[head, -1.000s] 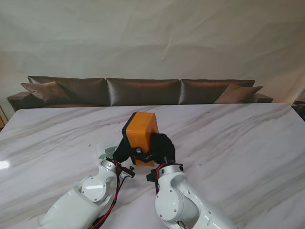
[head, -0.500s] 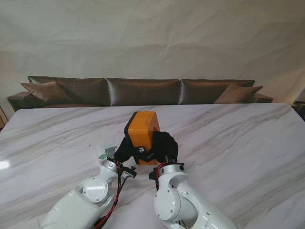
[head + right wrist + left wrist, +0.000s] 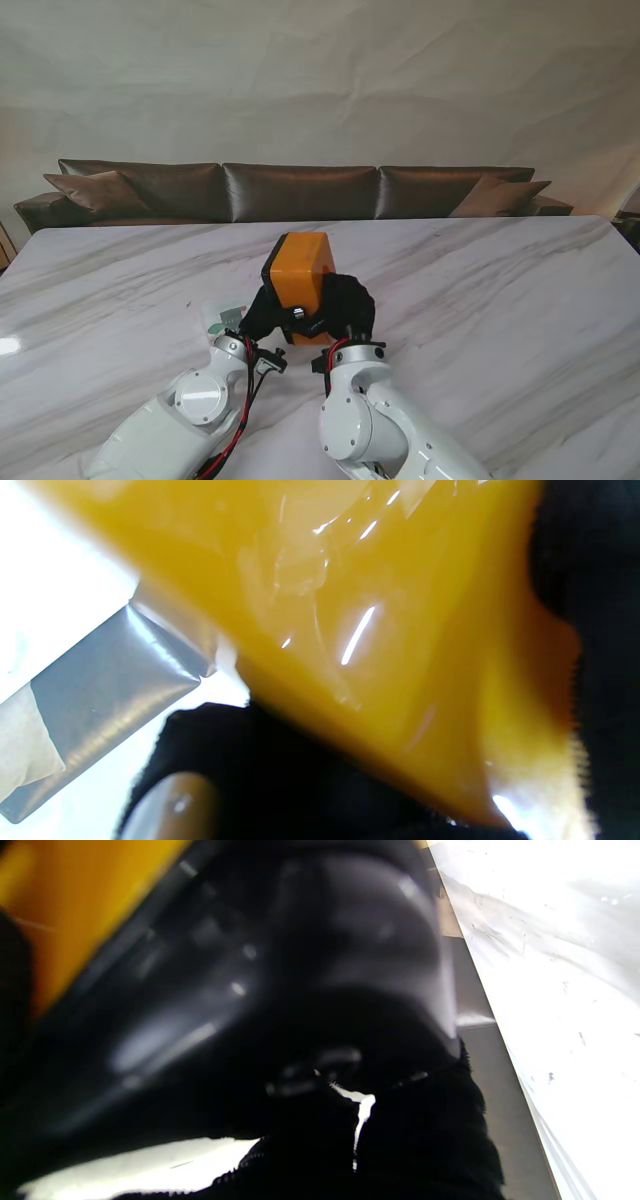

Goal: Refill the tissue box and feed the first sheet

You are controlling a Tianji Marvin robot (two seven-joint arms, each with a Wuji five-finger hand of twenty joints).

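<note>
An orange tissue box (image 3: 300, 270) is held up tilted in both hands above the middle of the marble table (image 3: 500, 290), its black underside turned toward my left. My left hand (image 3: 260, 314), in a black glove, clasps the box's left lower side. My right hand (image 3: 347, 305) clasps its right side. In the left wrist view the orange box (image 3: 75, 900) and its dark face fill the frame above my left hand (image 3: 410, 1140). The right wrist view shows the glossy orange box (image 3: 400, 630) pressed against my right hand (image 3: 280, 780). A clear-wrapped tissue pack (image 3: 221, 318) lies just left of my left hand.
The sofa shows beside the box in the right wrist view. A brown leather sofa (image 3: 300, 190) runs along the far edge of the table. Bare marble stretches away on both sides of the box.
Over the last second the box and both hands shifted slightly to the right and a little away from me. Since half a second ago almost nothing has moved.
</note>
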